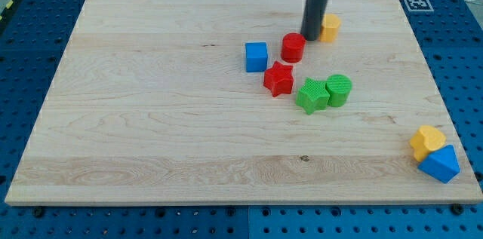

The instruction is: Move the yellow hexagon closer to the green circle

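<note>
**A:** Where did the job stand at that moment?

**B:** Barely started, by my reading. The yellow hexagon (330, 26) sat near the board's top edge, and the green circle (339, 90) was well below it in the view, with bare wood between the two.

**A:** And the rod?

**B:** My tip (311, 38) was down on the wooden board (151, 118), just to the view's left of the hexagon, touching it or very nearly; I couldn't tell which. The red cylinder (293, 47) stood just beside the tip on its other side. The tool was a plain rod, so nothing opened or closed, and it held nothing.

**A:** Was that a good side to push from?

**B:** I doubt it. A shove from there would have sent the hexagon toward the view's right, not down. I judged the tip needed to get above the hexagon first.

**A:** Anything in the path?

**B:** The green star (311, 94) touched the circle's left side, and the red star (278, 79) and blue cube (256, 56) lay farther left, out of the way. Another yellow block (427, 141) and a blue triangle (440, 163) sat together in the bottom right corner.
</note>
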{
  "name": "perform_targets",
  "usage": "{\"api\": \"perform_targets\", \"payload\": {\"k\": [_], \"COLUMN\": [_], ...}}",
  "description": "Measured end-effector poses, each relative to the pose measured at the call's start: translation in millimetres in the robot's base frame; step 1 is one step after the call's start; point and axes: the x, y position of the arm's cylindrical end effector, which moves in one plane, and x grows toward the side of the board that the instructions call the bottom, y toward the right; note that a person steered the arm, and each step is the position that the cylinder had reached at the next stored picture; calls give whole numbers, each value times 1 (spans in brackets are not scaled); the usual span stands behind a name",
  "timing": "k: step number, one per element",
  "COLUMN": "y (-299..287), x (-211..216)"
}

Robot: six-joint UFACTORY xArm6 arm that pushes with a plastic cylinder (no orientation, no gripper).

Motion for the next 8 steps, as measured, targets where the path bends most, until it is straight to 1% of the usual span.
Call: {"api": "perform_targets", "payload": {"k": [1, 2, 3, 4, 5, 6, 7, 8], "y": [-21, -56, -48, -4, 29, 34, 34, 34], "x": [-3, -35, -62, -61, -31, 13, 25, 26]}}
